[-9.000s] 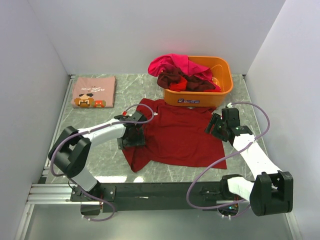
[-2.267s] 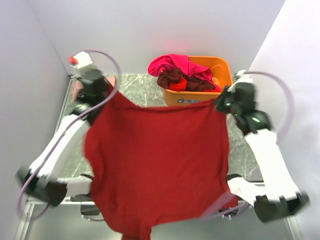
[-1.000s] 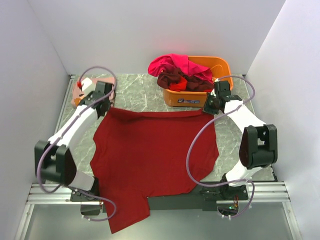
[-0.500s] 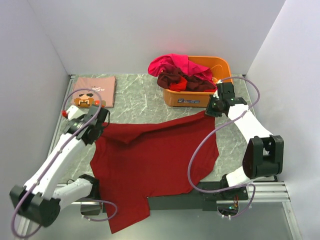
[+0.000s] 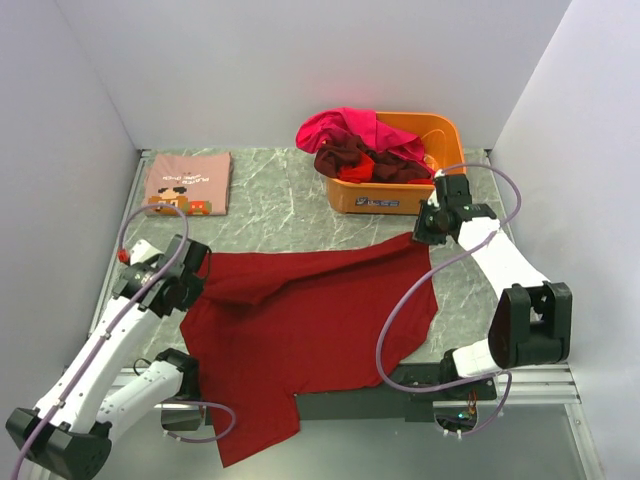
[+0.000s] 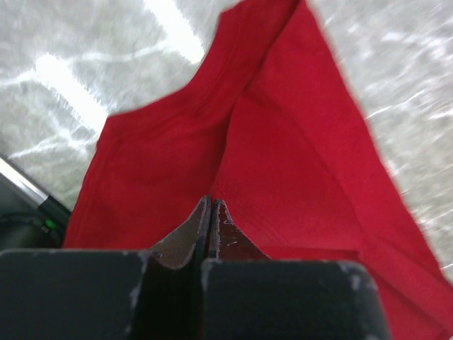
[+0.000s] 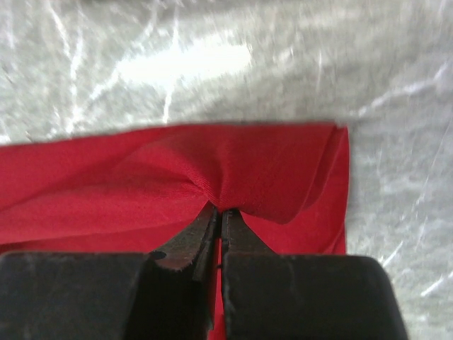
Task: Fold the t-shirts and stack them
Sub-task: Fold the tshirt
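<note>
A plain dark red t-shirt (image 5: pixel 310 320) lies spread on the marble table, its near part hanging over the front edge. My left gripper (image 5: pixel 195 268) is shut on the shirt's far left corner, and in the left wrist view the closed gripper (image 6: pixel 211 202) pinches the red cloth (image 6: pixel 283 156). My right gripper (image 5: pixel 420 235) is shut on the far right corner. The right wrist view shows the right gripper (image 7: pixel 219 210) biting a bunched fold of the shirt (image 7: pixel 141 184). A folded dusty pink t-shirt (image 5: pixel 187 183) with a pixel print lies at the far left.
An orange tub (image 5: pixel 440 190) stands at the back right, holding a magenta t-shirt (image 5: pixel 345 128) and a maroon one (image 5: pixel 355 160). Bare marble (image 5: pixel 270 200) shows between the pink shirt and the tub. White walls close in on three sides.
Both grippers have drawn the shirt's far edge toward the near side. The left arm swung back from the far left corner, uncovering the pink shirt, and the left corner now lies nearer than the right.
</note>
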`<state>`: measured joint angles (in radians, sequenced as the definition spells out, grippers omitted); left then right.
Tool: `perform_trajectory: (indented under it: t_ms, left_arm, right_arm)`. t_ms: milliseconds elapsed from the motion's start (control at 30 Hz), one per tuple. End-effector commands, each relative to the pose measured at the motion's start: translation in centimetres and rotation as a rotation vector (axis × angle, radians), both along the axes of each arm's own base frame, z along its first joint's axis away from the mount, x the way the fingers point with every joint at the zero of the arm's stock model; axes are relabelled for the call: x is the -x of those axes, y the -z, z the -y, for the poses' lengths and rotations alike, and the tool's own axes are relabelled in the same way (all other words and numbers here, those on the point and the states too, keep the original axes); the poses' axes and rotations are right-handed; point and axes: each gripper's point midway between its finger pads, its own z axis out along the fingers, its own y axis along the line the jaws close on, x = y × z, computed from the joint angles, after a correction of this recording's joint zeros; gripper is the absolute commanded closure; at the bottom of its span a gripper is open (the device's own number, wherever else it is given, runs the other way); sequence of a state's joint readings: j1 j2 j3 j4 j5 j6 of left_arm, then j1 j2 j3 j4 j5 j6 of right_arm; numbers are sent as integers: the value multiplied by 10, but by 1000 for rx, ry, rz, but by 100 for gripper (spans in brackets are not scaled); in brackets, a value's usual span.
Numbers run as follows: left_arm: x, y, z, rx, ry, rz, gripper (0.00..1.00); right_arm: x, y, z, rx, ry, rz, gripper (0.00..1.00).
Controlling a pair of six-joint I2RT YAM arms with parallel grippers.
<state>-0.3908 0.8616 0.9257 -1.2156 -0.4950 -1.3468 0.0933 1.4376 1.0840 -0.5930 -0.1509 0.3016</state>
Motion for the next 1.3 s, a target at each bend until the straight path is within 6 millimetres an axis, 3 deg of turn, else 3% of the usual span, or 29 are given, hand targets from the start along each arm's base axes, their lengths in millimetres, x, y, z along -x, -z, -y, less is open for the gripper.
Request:
perform_trajectory:
  t_ms: [0,100,200,233,267,300,333,400,433,467,533,667,767,800,867,1067,1267]
  left_arm:
    - [14,19,9,45,38,-69,99]
    - [22,27,8,51,30,-94,99]
    - [32,29,3,35,22,-123,99]
    - [39,31,0,27,14,-148,97]
    - [41,32,0,27,18,-156,91]
    - [45,34,2,38,25,-168,88]
    - [47,33,2,44,30,-169,84]
    - [51,32,5,65,41,-176,62]
    - [50,26,6,82,51,-144,50]
    - [51,24,6,88,55,-129,26]
    - [50,14,4,99,54,-69,1]
    - [33,-2,9,111,80,29,1]
    - [2,-8,31,150,174,112,1]
    - [-18,-8,43,170,206,155,1]
    - [-34,-3,53,165,260,174,0]
    - [-85,23,60,78,267,130,1]
    - [-110,80,55,60,270,-2,1]
  right_arm:
    - [11,-2,5,11,11,9,100]
    - [25,12,12,38,40,-40,99]
    - [46,26,18,53,99,-111,90]
    - [53,24,18,50,106,-105,87]
    - [67,34,19,50,126,-136,84]
    - [74,36,19,46,138,-140,80]
    - [82,34,21,44,149,-133,63]
    - [92,36,22,43,158,-140,59]
    - [94,32,24,50,163,-129,42]
    - [93,28,25,58,164,-117,33]
    - [90,22,27,62,167,-96,19]
    - [71,9,18,22,132,-43,18]
    - [54,8,7,-19,91,-19,18]
    - [45,5,3,-37,76,8,18]
    - [36,15,-3,-54,47,-7,18]
    - [11,41,-17,-85,6,-29,18]
    - [16,87,-17,-61,14,-165,18]
